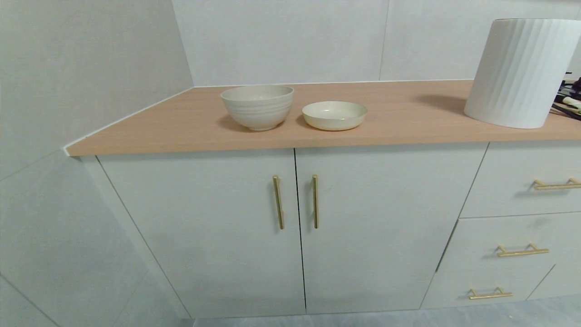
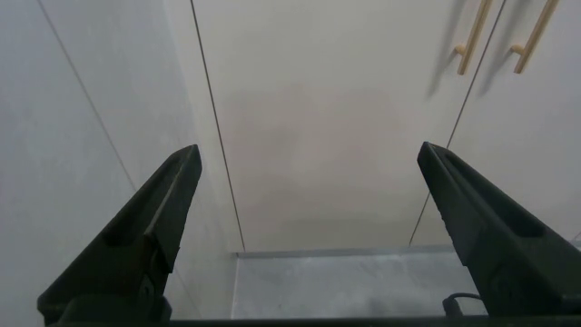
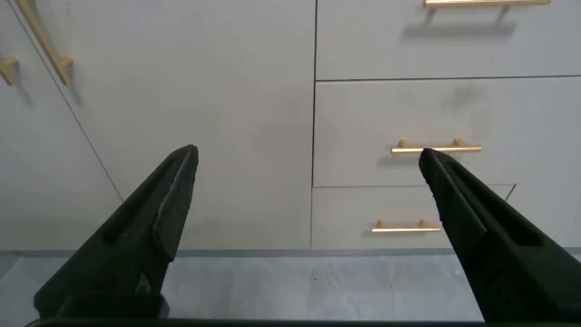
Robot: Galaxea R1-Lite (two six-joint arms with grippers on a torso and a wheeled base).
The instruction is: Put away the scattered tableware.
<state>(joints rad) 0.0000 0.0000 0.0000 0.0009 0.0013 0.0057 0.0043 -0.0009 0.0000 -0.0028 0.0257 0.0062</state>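
Wooden counter (image 1: pixel 408 122) set into a tiled corner. Two cream pieces of tableware stand on it toward the corner end: a deep ribbed bowl (image 1: pixel 257 106) and, just beside it to the right, a shallow dish (image 1: pixel 334 115). Both are upright, not touching, and set back from the front edge. The near rim hides the bowl's bottom.

Well apart, farther right, stands a tall white fluted cylinder (image 1: pixel 522 72), perhaps a bin or canister; its right side is cut off by the frame. Dark items (image 1: pixel 569 102) past it at the edge are too cropped to identify.

Under the counter, the two cabinet doors (image 1: pixel 204 236) are shut, and their upright gold handles (image 1: pixel 278 202) sit side by side at the seam. A drawer stack (image 1: pixel 504 254) is to the right. Its top handle (image 1: pixel 556 184) runs out of frame.

Left gripper (image 2: pixel 309 154): jaws spread wide, holding nothing, low in front of the left cabinet door, with a strip of grey floor (image 2: pixel 336 282) beneath.

Right gripper (image 3: pixel 307 154): jaws likewise apart and empty, facing the drawer fronts. The middle drawer handle (image 3: pixel 436 147) lines up with the tip of its right finger in the right wrist view.
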